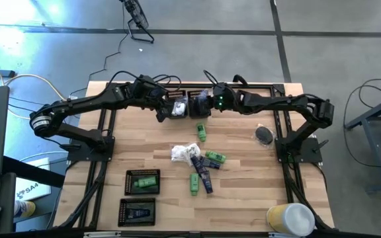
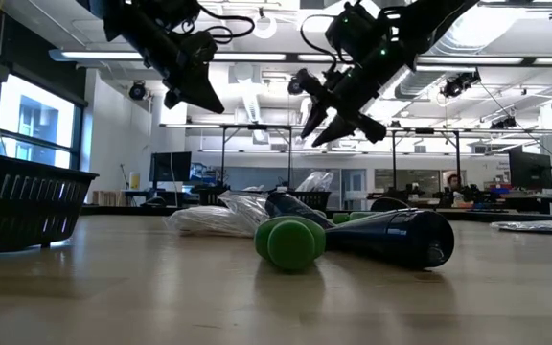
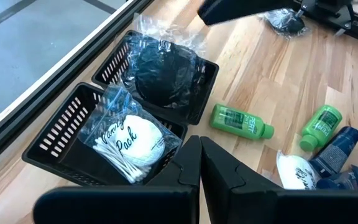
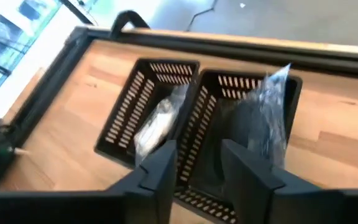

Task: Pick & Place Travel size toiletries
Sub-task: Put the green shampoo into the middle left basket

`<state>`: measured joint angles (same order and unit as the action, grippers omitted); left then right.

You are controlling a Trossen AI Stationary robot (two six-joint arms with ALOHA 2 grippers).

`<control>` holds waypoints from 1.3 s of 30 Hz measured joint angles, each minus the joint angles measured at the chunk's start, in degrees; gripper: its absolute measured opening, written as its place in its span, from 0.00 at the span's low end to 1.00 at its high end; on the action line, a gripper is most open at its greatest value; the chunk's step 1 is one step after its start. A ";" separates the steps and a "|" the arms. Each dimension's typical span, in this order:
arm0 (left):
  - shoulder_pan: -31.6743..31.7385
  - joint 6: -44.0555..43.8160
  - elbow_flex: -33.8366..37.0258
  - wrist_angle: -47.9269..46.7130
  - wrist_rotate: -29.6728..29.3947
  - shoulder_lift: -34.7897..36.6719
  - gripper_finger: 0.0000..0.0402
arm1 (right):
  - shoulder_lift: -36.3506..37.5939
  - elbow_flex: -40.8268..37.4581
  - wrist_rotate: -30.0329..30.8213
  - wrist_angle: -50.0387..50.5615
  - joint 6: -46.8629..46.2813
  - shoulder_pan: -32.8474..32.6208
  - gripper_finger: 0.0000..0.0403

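Hovering with fingers parted, the right claw hangs just above the bagged dark piece lying in its tray.

wooden table bears trays, toiletries.

**Readable text: one packet, little else**

In the left wrist view, the clear crinkly bag of cotton swabs, lying in the black slotted plastic tray, carries a white round label with cursive black words that read roughly "Vanity Pack". The bright green plastic bottle on the wooden table has a dark green label panel and large pale letters reading "Pert". In the high view, the white sheet beside the table shows characters like "SA4".
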<state>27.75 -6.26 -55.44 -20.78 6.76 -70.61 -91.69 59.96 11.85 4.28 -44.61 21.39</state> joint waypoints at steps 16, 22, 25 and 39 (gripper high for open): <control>0.00 0.00 0.00 0.43 0.05 0.00 0.00 | 14.83 0.02 -6.00 14.26 -0.39 -3.13 0.19; 0.00 0.00 0.00 0.93 0.09 0.00 0.00 | 14.19 -0.02 -6.16 16.06 -1.87 -6.03 0.10; 0.00 0.00 0.00 0.93 0.11 0.00 0.00 | 13.38 -0.02 -5.97 15.86 -1.88 -7.45 0.08; 0.00 -0.02 0.00 0.58 5.29 0.00 0.00 | 13.41 -0.02 -10.55 10.49 9.75 -12.46 0.06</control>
<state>27.75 -6.28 -55.44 -20.20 12.05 -70.61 -78.28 59.94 1.30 14.77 -34.87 8.93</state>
